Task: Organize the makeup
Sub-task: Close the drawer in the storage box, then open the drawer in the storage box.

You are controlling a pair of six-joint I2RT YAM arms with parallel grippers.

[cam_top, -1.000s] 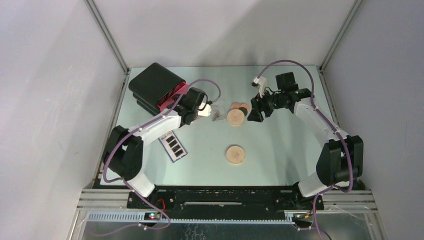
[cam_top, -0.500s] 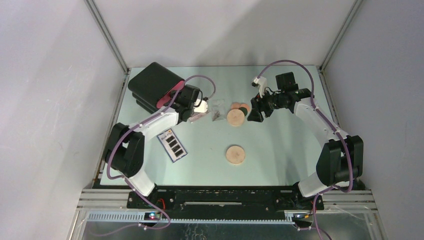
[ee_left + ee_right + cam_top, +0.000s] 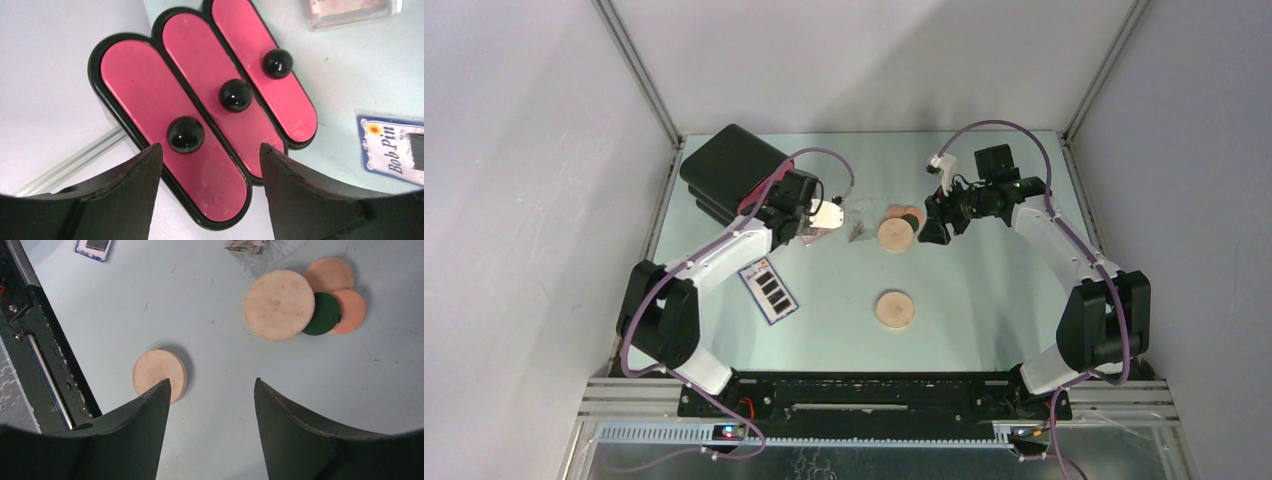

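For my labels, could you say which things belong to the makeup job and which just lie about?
Job: two tan round discs, peach rounds, dark-green round, clear packet, clear pinkish case, blue-edged hairpin card.
Other: black box with three pink drawers.

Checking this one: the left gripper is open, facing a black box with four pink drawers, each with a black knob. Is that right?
Not quite. The black box has three pink drawers, not four, each with a black knob; the left wrist view shows this plainly. The left gripper is open and faces them.
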